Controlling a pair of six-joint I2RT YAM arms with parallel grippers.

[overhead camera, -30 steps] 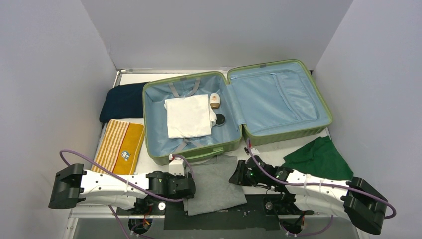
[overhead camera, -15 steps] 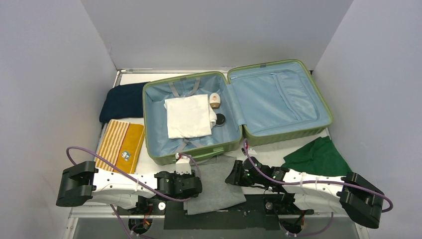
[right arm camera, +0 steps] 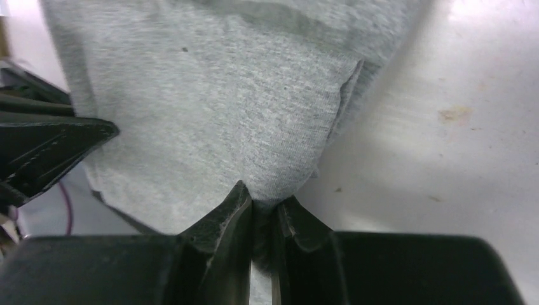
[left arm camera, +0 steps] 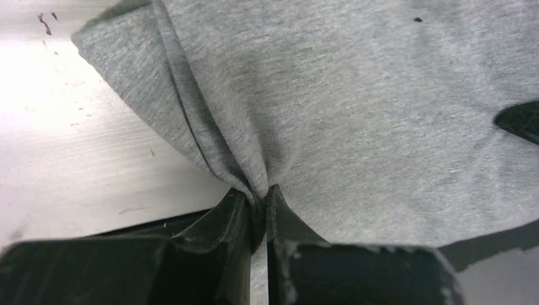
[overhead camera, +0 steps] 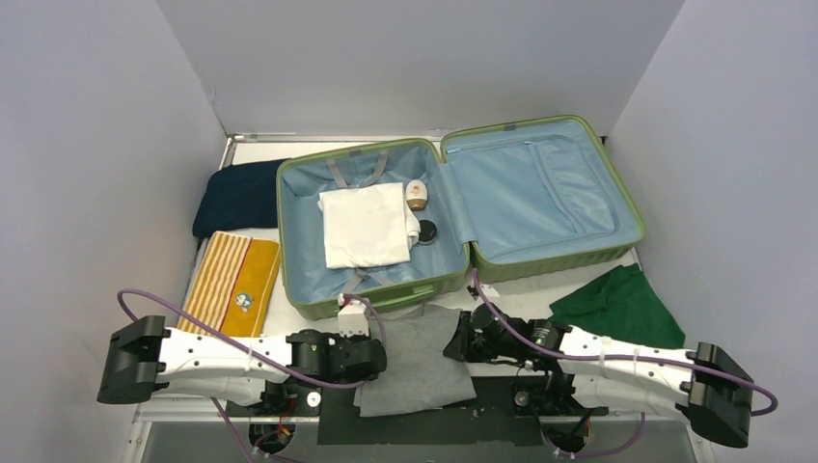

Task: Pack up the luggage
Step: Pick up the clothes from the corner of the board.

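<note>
- Top view: luggage lies open on the bench, far side, both halves lining-up. The deeper half is on the left, the lid half on the right.
- In the left half: folded white cloth in the middle; small beige item and small black round item just beside its right edge.
- Left of the luggage: navy cloth at the back, striped yellow towel in front of it, touching the shell.
- Green cloth lies on the bench near the lid half's front edge, right side.
- Grey cloth lies flat in front of the luggage, between the two arms, its near part over the dark strip at the bench edge.
- Left tool is at the grey cloth's left edge, right tool at its right edge. Both arms are low and point inward.
- Left wrist view: left tool fingers are pressed together, pinching a gathered fold of the grey cloth. Creases fan out from the pinch. Bare bench shows to the left. A black tip of the right tool rests on the cloth at the far right.
- Right wrist view: right tool fingers are pressed together on the grey cloth's edge, with a small fold bunched between them. Left tool is at the left edge of the frame, on the cloth's opposite side. Bare bench to the right, with a faint stain.
</note>
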